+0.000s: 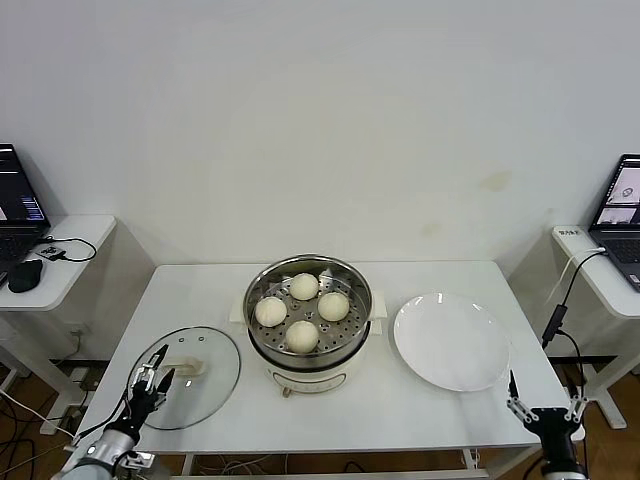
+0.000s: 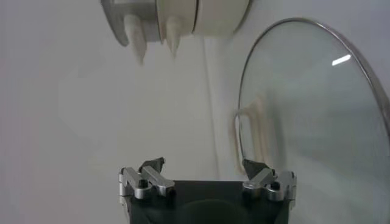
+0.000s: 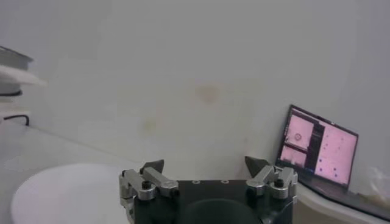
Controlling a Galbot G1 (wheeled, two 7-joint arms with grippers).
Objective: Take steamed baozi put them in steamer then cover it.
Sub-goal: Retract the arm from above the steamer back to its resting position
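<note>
white desk (image 1: 210, 290) is carrying the steamer (image 1: 308, 312), four baozi (image 1: 302, 335) sitting inside. left tool (image 1: 153, 382), spread wide, is nearing the cover (image 1: 190, 375); pinching its handle (image 1: 188, 368) centrally should work best.

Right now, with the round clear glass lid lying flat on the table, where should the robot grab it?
Probably by the cream-white bar handle in the middle of the round clear glass lid, coming nearly level from the side. The lid lies flat, so its thin metal rim offers little to pinch, while the bar sticks up. The open left claw hovers beside the handle, over the lid's left part.
</note>
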